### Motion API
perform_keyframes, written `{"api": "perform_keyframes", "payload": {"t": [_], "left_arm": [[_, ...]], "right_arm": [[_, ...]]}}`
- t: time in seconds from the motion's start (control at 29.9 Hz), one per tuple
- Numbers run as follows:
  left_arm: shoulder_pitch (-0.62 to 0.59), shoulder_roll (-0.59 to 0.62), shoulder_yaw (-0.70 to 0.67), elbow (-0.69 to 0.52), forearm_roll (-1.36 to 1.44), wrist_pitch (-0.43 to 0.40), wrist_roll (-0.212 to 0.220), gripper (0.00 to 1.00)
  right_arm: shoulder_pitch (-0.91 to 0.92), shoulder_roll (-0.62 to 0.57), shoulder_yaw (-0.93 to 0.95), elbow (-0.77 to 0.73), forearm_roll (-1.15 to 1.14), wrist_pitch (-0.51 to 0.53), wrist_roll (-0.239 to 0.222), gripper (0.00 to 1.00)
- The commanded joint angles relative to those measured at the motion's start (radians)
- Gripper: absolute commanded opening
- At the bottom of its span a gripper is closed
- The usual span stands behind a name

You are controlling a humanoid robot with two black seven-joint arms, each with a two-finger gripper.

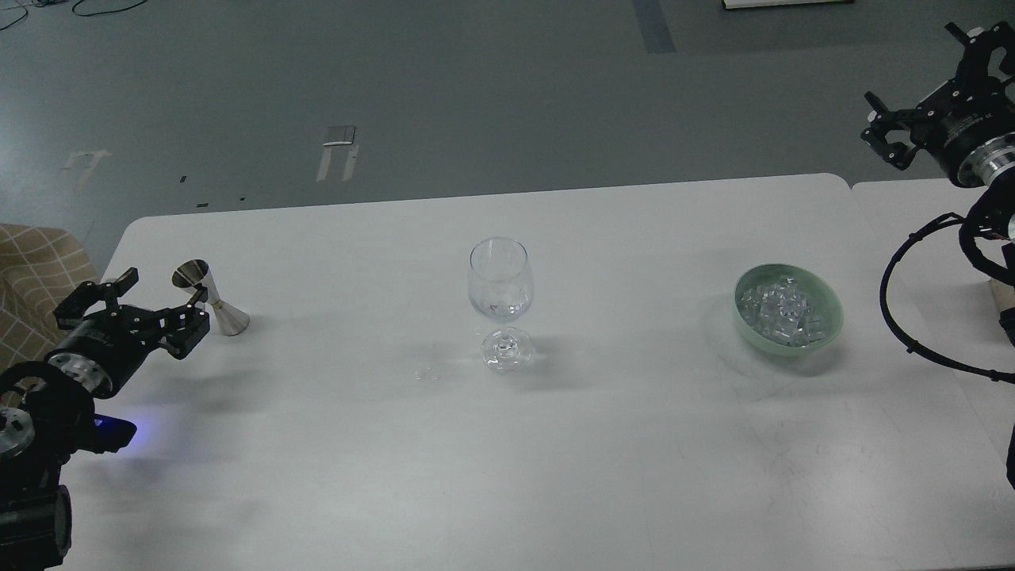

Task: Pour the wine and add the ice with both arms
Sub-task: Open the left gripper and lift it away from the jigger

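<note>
A clear stemmed wine glass [499, 295] stands upright at the table's middle. A pale green bowl [825, 327] at the right holds the ice [781, 311], several small clear cubes. A silver jigger [212, 304] stands upright on the table at the far left. My left gripper [161, 305] is open and empty, just left of the jigger and apart from it. My right gripper [918, 89] is open and empty, raised beyond the table's far right corner, well above and right of the bowl.
The white table [507, 444] meets a second white table [912, 214] at the right. A checked chair [40, 270] stands off the table's left edge. My right arm's black cable [896, 317] loops over the right table.
</note>
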Motion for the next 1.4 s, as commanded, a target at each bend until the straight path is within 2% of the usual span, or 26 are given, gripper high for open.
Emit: {"api": "perform_keyframes", "payload": {"t": [0.0, 0.2, 0.3, 0.5, 0.6, 0.74, 0.9, 0.97, 1.0, 1.04, 1.14, 1.2, 1.27, 1.3, 1.37], "left_arm": [[0.024, 0.047, -0.004, -0.139, 0.0, 0.01, 0.0, 0.94], [0.016, 0.119, -0.008, -0.276, 0.0, 0.031, 0.0, 0.95], [-0.019, 0.151, -0.004, -0.299, 0.0, 0.065, 0.0, 0.95], [-0.26, 0.171, 0.038, -0.276, 0.01, 0.168, 0.0, 0.95], [-0.347, 0.168, 0.064, -0.227, 0.011, 0.163, 0.0, 0.95], [-0.471, 0.156, 0.204, -0.132, 0.058, 0.159, 0.0, 0.95], [-0.521, 0.156, 0.363, -0.123, 0.181, 0.148, 0.0, 0.95], [-0.519, 0.147, 0.405, -0.112, 0.258, 0.093, -0.006, 0.95], [-0.519, 0.147, 0.405, -0.112, 0.258, 0.093, -0.006, 0.95], [-0.519, 0.125, 0.407, -0.101, 0.267, 0.068, -0.035, 0.94], [-0.521, 0.064, 0.393, -0.046, 0.266, 0.067, -0.098, 0.91], [-0.522, 0.05, 0.393, -0.018, 0.267, 0.074, -0.127, 0.83], [-0.528, 0.048, 0.399, -0.018, 0.281, 0.089, -0.127, 0.76], [-0.545, 0.05, 0.407, -0.02, 0.284, 0.1, -0.115, 0.75], [-0.556, 0.045, 0.397, -0.021, 0.28, 0.09, -0.128, 0.88]], "right_arm": [[-0.001, 0.003, 0.001, 0.003, 0.003, 0.0, 0.001, 1.0], [-0.001, 0.002, 0.004, 0.003, 0.004, 0.002, 0.003, 1.0], [-0.001, 0.0, 0.009, 0.001, 0.006, 0.002, 0.003, 1.0], [-0.001, 0.0, 0.021, 0.003, 0.007, 0.008, 0.006, 1.0], [-0.001, 0.0, 0.035, 0.007, 0.007, 0.011, 0.007, 1.0], [-0.001, -0.004, 0.051, 0.023, 0.007, 0.011, 0.007, 1.0], [-0.009, -0.043, 0.053, 0.03, 0.007, 0.014, 0.006, 1.0], [-0.033, -0.072, 0.053, 0.063, 0.007, 0.029, 0.006, 1.0], [-0.033, -0.072, 0.053, 0.063, 0.007, 0.029, 0.006, 1.0], [-0.045, -0.086, 0.052, 0.084, 0.006, 0.037, 0.007, 1.0], [-0.082, -0.121, 0.048, 0.157, 0.004, 0.043, 0.009, 1.0], [-0.096, -0.159, 0.035, 0.194, 0.001, 0.046, 0.009, 1.0], [-0.105, -0.184, 0.024, 0.208, -0.006, 0.054, 0.007, 1.0], [-0.113, -0.208, 0.006, 0.215, -0.011, 0.067, 0.009, 1.0], [-0.111, -0.242, -0.033, 0.222, -0.012, 0.078, 0.009, 1.0]]}}
